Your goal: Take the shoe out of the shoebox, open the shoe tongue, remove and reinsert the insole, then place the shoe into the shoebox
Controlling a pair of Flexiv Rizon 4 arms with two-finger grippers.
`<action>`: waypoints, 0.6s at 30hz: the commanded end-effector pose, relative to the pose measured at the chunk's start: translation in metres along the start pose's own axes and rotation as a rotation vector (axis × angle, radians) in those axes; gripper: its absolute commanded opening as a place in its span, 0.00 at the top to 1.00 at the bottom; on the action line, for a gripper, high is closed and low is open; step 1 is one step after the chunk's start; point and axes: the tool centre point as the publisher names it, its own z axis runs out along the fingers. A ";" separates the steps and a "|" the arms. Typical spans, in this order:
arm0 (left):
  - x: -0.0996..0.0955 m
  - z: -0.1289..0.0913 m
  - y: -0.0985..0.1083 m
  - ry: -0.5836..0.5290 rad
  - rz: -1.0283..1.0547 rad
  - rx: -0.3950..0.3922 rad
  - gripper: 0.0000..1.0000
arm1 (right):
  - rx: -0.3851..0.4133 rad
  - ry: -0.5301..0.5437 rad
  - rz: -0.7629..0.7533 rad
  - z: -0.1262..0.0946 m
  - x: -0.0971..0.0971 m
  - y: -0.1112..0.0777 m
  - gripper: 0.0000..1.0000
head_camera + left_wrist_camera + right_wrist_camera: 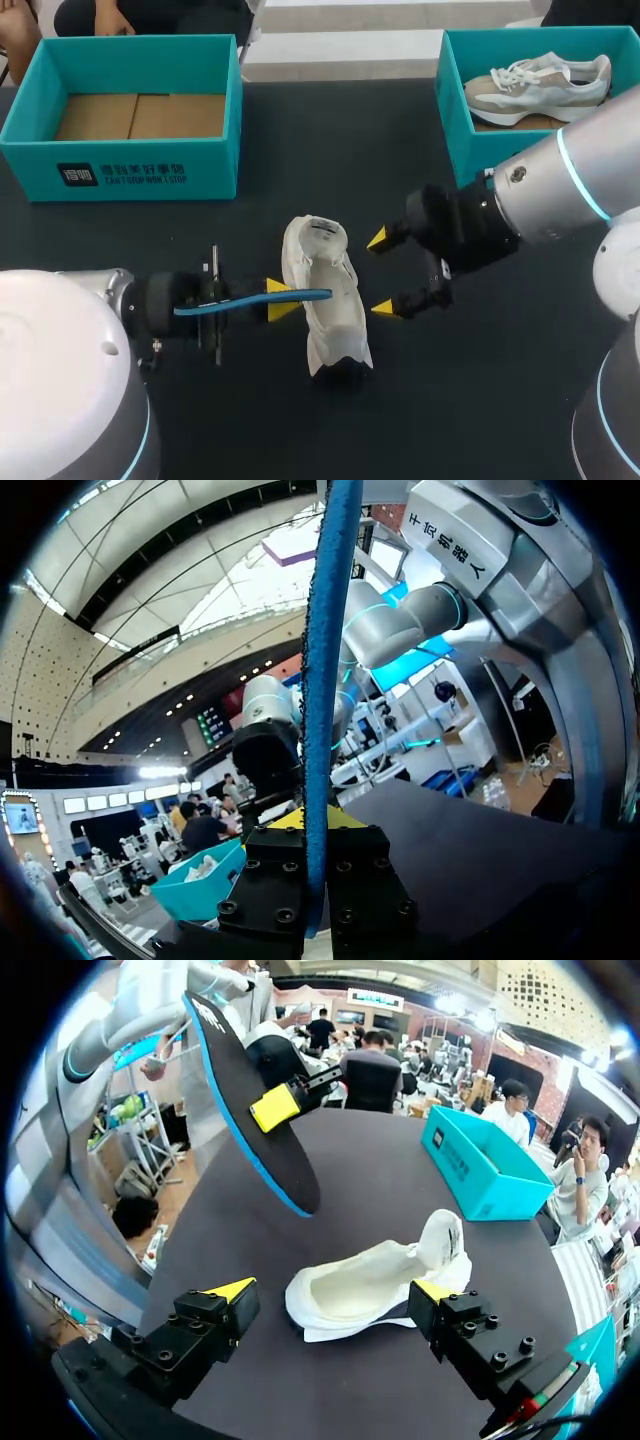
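Observation:
A white shoe (327, 300) lies on the black table, its opening turned toward my right gripper (381, 273). That gripper is open, its yellow tips standing just right of the shoe. In the right wrist view the shoe (365, 1285) lies just ahead of the open fingers (232, 1290), untouched. My left gripper (283, 299) is shut on the blue-edged insole (255, 297), held edge-up above the table at the shoe's left side. In the left wrist view the insole (324, 660) rises as a blue strip from the shut gripper (318, 830). From the right wrist view, its dark face (250, 1100) shows.
An empty teal shoebox (120, 165) stands at the back left. Another teal shoebox (455, 110) at the back right holds a second white and beige shoe (540, 80). The back-left box (480, 1165) also shows beyond the shoe.

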 end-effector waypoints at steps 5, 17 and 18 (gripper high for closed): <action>0.002 0.000 -0.001 -0.004 0.001 -0.003 1.00 | 0.261 -0.008 0.010 -0.003 -0.020 -0.046 0.00; 0.002 0.000 -0.001 -0.004 0.001 -0.003 1.00 | 0.210 0.008 -0.136 0.024 -0.048 -0.083 0.00; 0.002 0.000 -0.001 -0.004 0.001 -0.003 1.00 | 0.205 0.011 -0.134 0.028 -0.050 -0.084 0.00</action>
